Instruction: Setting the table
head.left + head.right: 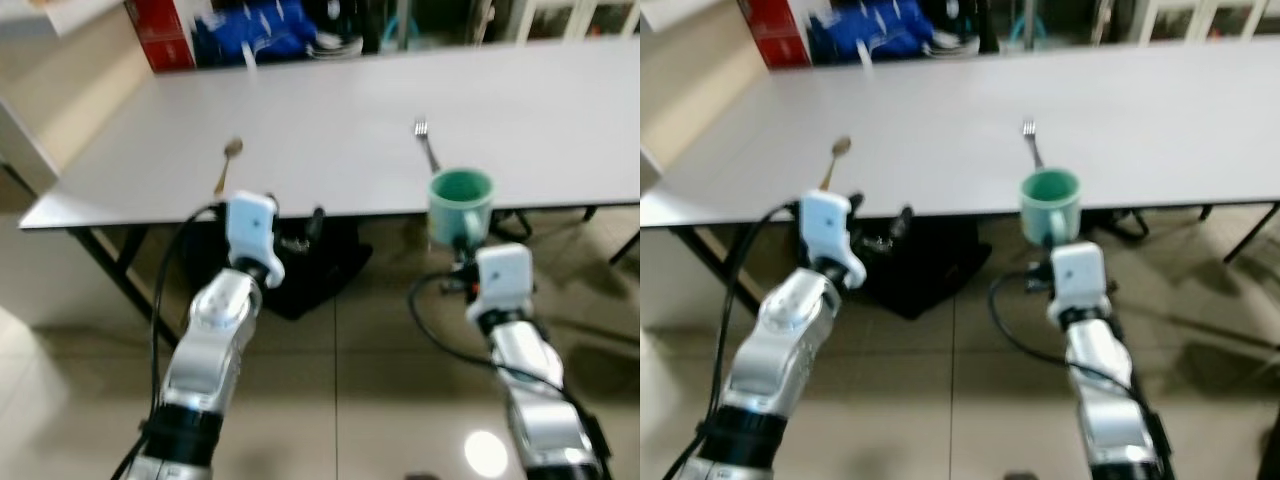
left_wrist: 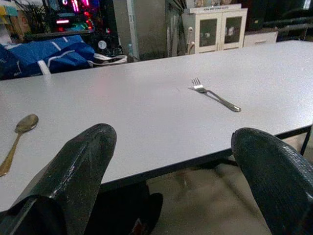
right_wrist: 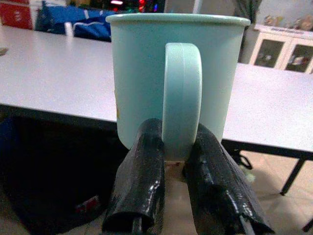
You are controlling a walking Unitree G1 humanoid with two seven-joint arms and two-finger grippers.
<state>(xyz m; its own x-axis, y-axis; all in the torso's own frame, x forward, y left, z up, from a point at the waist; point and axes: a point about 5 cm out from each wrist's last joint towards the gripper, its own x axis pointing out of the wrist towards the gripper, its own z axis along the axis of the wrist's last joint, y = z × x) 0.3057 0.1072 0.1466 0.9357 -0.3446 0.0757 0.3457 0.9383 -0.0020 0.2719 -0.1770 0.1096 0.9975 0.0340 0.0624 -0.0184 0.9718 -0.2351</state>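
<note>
Mug: the pale green, thick-walled mug (image 1: pixel 461 204) hangs upright just before the near edge of the long grey table (image 1: pixel 340 120), below the steel fork (image 1: pixel 426 143).
Head views: the gold-toned spoon (image 1: pixel 228 163) lies near the edge, above the left gripper (image 1: pixel 296 228).
Left wrist view: its fingers (image 2: pixel 73 178) are spread wide, empty.
Right wrist view: the right gripper (image 3: pixel 178 152) pinches the handle's lower part between both fingers.
Handling: rigid, likely smooth and breakable; held by the handle alone, it could swing.

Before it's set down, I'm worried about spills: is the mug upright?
Upright: the mug has its rim level and on top, its handle pinched by the right tool.
</note>
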